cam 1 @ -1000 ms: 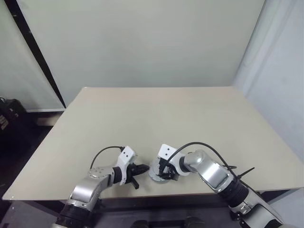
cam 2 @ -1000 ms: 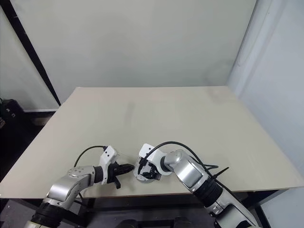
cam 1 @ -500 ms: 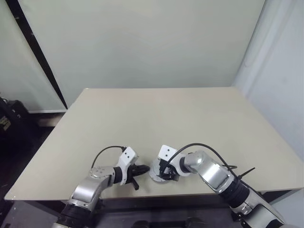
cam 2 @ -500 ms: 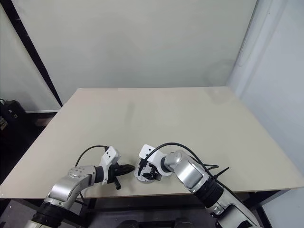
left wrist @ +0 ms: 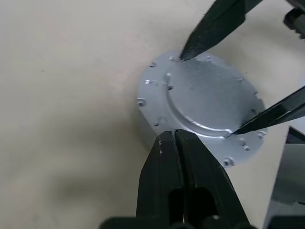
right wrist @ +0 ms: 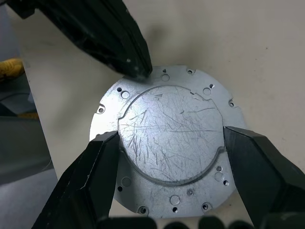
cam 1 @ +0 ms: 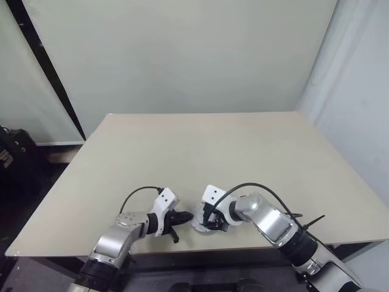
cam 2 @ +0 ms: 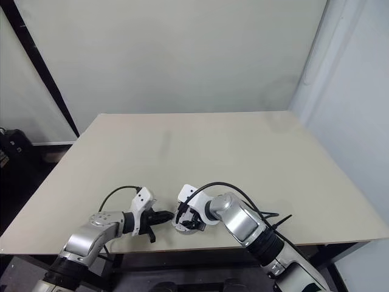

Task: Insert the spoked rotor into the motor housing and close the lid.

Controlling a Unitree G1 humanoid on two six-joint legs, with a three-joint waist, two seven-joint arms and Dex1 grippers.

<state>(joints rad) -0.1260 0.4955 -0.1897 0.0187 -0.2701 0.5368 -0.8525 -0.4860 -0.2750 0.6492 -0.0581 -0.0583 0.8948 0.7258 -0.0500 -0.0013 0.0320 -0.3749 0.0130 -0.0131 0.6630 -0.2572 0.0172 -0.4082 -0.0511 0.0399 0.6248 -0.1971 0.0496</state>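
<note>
Nothing's shifted: my right hand still straddles the silver lid on the bench, fingers spread; left hand, clenched, stays touching its rim.

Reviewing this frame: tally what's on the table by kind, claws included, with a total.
Round silver metal cylinder with a scratched raised lid: 1
Black two-fingered claws: 2, left claw shut at its rim, right claw open astride the lid
Total: 3
</note>
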